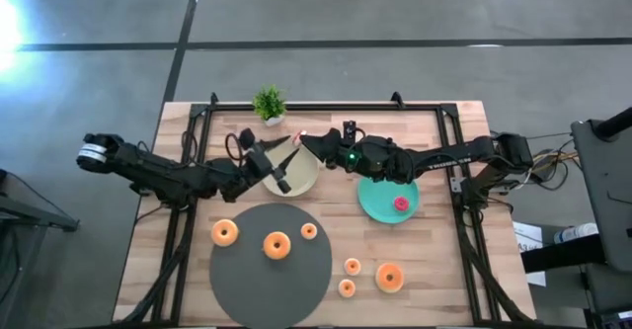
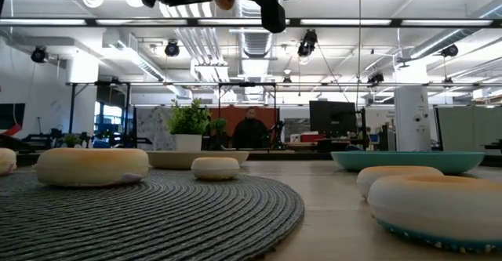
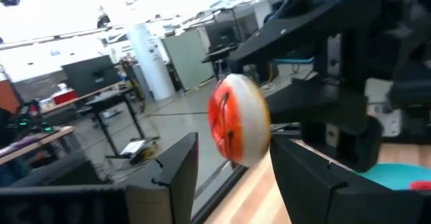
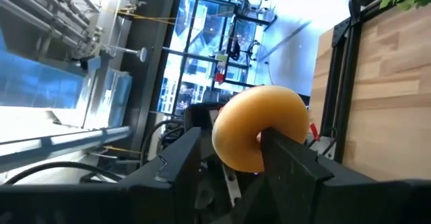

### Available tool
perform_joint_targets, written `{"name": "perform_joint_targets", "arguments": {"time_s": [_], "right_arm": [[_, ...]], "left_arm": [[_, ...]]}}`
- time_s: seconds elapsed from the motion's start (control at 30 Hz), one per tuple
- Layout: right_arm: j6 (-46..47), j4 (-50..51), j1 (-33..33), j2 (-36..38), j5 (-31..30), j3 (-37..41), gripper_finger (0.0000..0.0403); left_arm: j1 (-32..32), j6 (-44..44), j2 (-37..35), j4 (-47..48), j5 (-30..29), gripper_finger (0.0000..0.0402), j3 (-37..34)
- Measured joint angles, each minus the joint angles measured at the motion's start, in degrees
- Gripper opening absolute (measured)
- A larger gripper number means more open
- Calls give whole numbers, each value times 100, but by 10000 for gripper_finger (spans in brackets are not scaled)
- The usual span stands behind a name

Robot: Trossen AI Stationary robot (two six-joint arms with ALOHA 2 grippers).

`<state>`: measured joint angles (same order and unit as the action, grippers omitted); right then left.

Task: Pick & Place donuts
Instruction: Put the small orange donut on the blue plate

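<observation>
A small donut [image 1: 299, 134] with red frosting [image 3: 225, 120] and a tan underside [image 4: 249, 126] is in mid-air over the far rim of the beige plate [image 1: 301, 176]. My right gripper [image 1: 307, 140] reaches in from the right and is shut on it. My left gripper [image 1: 288, 161] comes from the left and is open, its fingers [image 3: 178, 167] on either side of the donut. Three larger donuts [image 1: 225, 233] [image 1: 276, 245] [image 1: 390, 278] and three tiny ones [image 1: 308, 231] [image 1: 352, 266] [image 1: 347, 287] lie flat. A red one [image 1: 401, 205] rests on the teal plate [image 1: 380, 193]. My right gripper holds the small donut's ring [image 4: 236, 140] between its two fingers, one finger [image 4: 286, 153] lying in front of the hole. It comes about level from the table's right. The donut is lifted clear and stands on edge, tan underside toward my right wrist. My left gripper: I cannot tell whether its fingers touch the donut.
The big dark mat [image 1: 247, 280] lies at the near middle of the table with three donuts on it. A small potted plant [image 1: 269, 104] stands at the far edge. Black frame rails [image 1: 188, 171] run along both table sides. A person [image 2: 251, 128] sits far behind the table.
</observation>
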<state>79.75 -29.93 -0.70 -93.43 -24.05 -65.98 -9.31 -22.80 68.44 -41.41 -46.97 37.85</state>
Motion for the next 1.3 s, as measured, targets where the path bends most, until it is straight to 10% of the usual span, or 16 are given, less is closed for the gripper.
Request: {"name": "perform_joint_targets", "arguments": {"time_s": [0.6,0.97,1.3], "right_arm": [[-831,798,-8,333,214,12,144],[-1203,5805,-482,1354,303,-307,143],[-1188,6251,-620,1289,307,-203,139]], "left_arm": [[93,324,42,762,83,84,34],[267,3668,-929,4910,60,73,-520],[746,5892,-1710,8952,689,73,-93]]}}
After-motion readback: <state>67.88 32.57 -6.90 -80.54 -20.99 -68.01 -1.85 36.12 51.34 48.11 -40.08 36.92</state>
